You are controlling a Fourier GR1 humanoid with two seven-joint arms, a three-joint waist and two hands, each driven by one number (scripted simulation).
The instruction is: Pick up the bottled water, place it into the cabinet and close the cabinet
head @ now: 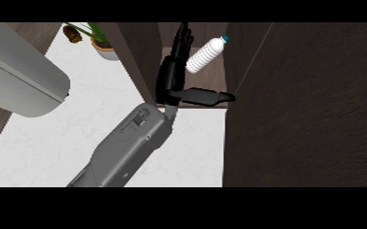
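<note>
The bottled water [206,54], white with a blue cap, lies tilted inside the open dark wood cabinet [204,104], cap toward the back right. My left hand [172,75] reaches into the cabinet just left of the bottle, its fingers straight and pointing inward and its thumb stuck out to the right along the shelf's front edge. The fingers run alongside the bottle; I cannot tell whether they touch it. Nothing is held in the hand. My right hand shows nowhere.
The cabinet's open door [301,106] fills the right side as a large dark panel. A potted plant [104,43] stands at the back left, a big grey appliance [28,82] at the far left. White counter [72,126] lies under my forearm.
</note>
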